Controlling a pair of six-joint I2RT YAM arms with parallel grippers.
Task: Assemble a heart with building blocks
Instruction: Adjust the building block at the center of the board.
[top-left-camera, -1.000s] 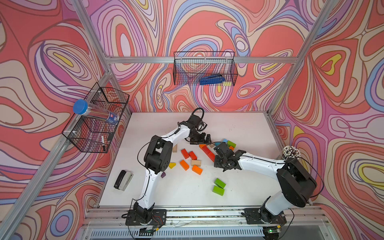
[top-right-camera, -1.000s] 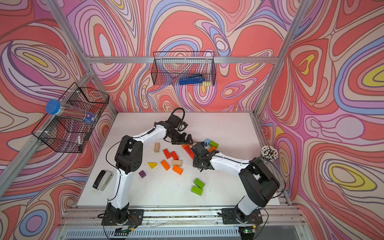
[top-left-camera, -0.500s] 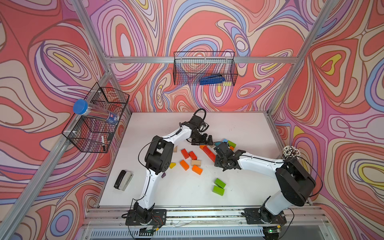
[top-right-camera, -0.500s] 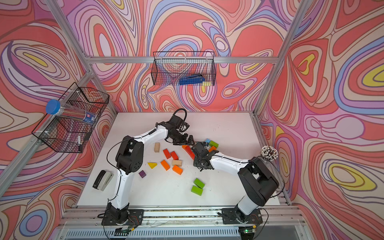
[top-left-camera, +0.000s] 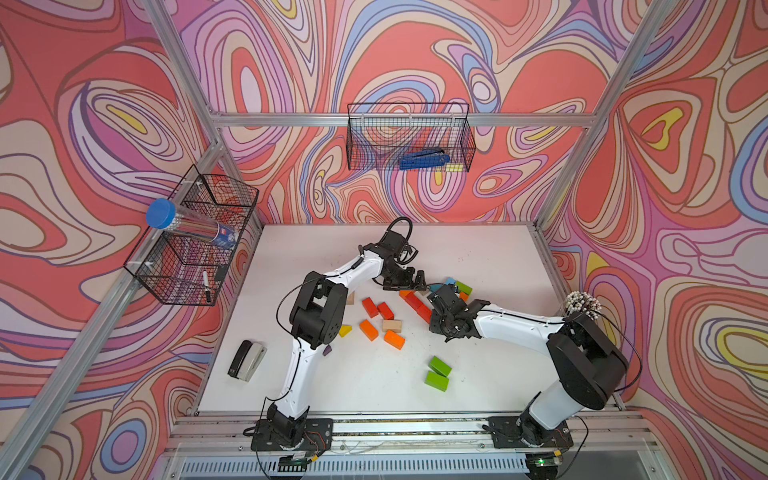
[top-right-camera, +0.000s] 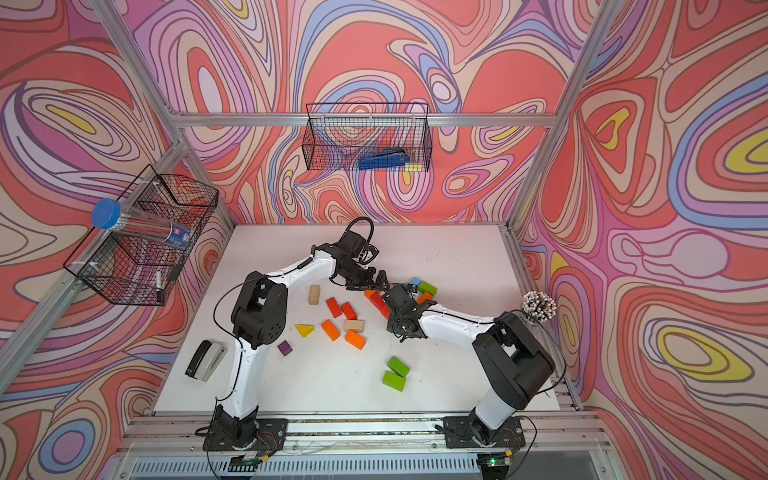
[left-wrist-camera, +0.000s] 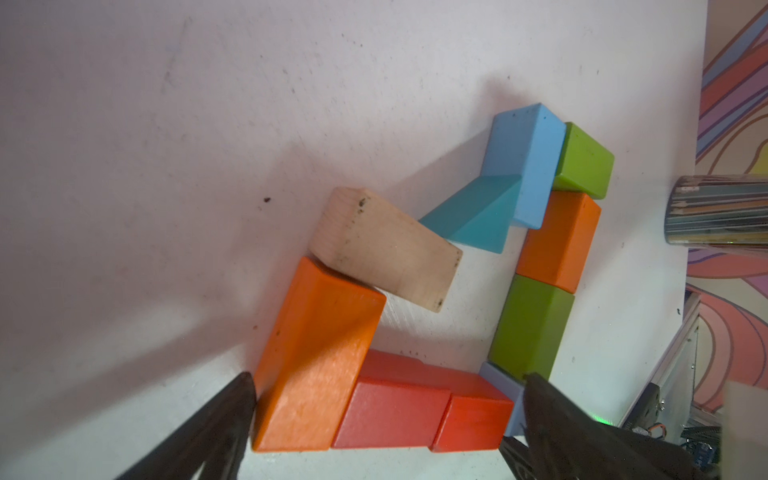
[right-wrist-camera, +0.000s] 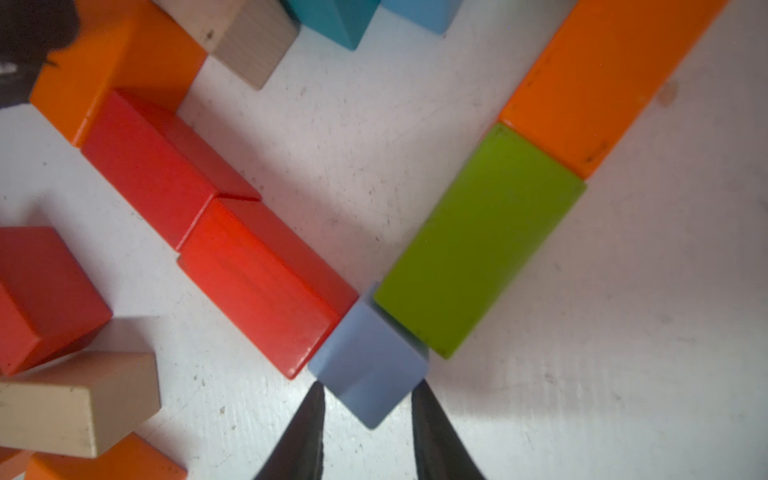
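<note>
Centre-right: open heart outline of ten wooden blocks. Two red bricks (left-wrist-camera: 390, 411), two orange bricks (left-wrist-camera: 316, 353), two green bricks (left-wrist-camera: 532, 324), one plain wood brick (left-wrist-camera: 386, 249), one light blue brick (left-wrist-camera: 519, 158), one teal wedge (left-wrist-camera: 473, 216), one small grey-blue cube (right-wrist-camera: 368, 357) at near tip. Left and near: ten loose blocks (top-right-camera: 355, 339). Left gripper (left-wrist-camera: 388, 376) reaches in from left, jaws wide, straddling red row. Right gripper (right-wrist-camera: 368, 386) low from right, jaws narrow, pinching grey-blue cube.

My left arm (top-left-camera: 299, 374) and right arm (top-left-camera: 515, 328) are white shells between black joints (top-left-camera: 318, 311), each screwed to a black base plate (top-left-camera: 324, 430) on the silver rail (top-left-camera: 411, 426), with looping black cables (top-left-camera: 400, 224) and tapered black fingers (right-wrist-camera: 301, 440).
</note>
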